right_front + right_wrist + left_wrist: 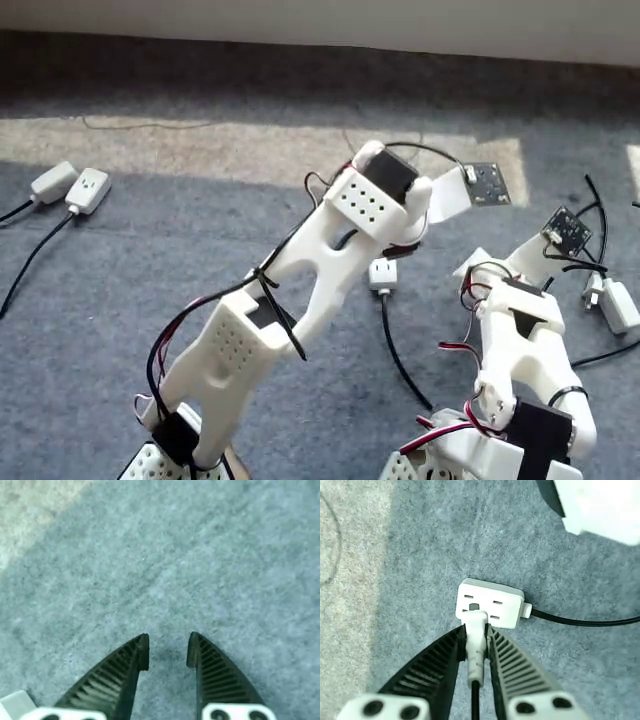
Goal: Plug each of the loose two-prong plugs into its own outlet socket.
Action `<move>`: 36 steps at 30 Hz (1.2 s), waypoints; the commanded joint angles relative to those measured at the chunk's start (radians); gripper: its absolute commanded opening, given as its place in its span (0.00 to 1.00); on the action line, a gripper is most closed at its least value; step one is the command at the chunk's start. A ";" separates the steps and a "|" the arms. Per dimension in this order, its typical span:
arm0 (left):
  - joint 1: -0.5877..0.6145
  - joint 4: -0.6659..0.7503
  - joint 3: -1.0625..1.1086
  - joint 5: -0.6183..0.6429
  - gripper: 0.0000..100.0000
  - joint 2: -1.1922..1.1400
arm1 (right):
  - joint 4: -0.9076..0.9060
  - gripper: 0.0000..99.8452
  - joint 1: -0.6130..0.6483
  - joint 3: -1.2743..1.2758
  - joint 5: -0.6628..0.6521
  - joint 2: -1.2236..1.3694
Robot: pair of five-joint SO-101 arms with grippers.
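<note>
My left gripper [476, 641] is shut on a white two-prong plug [475, 647], whose black cord runs back between the fingers. The plug's front end is above a white outlet socket [490, 604] lying on the grey carpet; the prongs are hidden. In the high view that outlet [383, 273] lies under the tip of the left arm, which stretches to the middle of the floor. My right gripper [167, 652] hangs open over bare carpet with nothing between its fingers.
At the far left two white outlets lie together. Another white outlet [614, 304] with black cords lies at the right edge. The right arm [520, 340] stands close beside the left gripper.
</note>
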State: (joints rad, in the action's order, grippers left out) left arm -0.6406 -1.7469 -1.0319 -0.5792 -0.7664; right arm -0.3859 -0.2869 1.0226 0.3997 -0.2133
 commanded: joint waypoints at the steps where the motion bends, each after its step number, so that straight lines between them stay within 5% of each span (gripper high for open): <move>1: -0.010 -0.006 -0.007 -0.055 0.01 0.004 | -0.004 0.14 -0.013 -0.047 0.011 -0.002; 36: 0.047 0.104 0.084 -0.226 0.01 -0.035 | -0.004 0.14 -0.012 -0.047 0.011 -0.001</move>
State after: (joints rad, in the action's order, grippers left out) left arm -0.5946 -1.6901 -0.9613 -0.7971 -0.8140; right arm -0.3859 -0.2869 1.0226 0.3997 -0.2117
